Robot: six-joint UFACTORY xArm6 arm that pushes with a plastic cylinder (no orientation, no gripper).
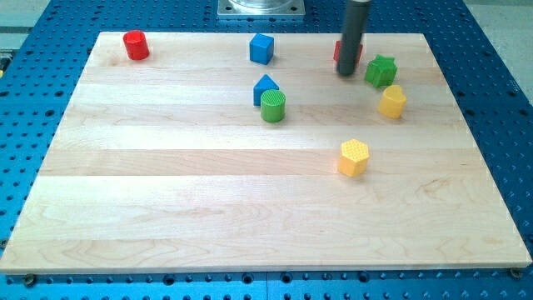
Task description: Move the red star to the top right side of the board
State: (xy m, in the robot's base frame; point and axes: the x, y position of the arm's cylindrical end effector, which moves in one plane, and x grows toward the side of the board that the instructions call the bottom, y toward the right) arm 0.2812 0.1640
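my tip (347, 73): sitting far right on the board (166, 192), no claw on this rod so nothing's being held
red star (337, 52): mostly hiding behind the rod, touching or just beside it, can't tell which
green star (381, 71): sitting just right of my tip
yellow block (392, 102): sitting nearer, beside the green star
blue cube (261, 48): sitting well left

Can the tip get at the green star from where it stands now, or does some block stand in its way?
Probably yes. My tip stands just to the view's left of the green star, with bare board between them. The red star is mostly hidden behind the rod, and the yellow block lies below, off that line.
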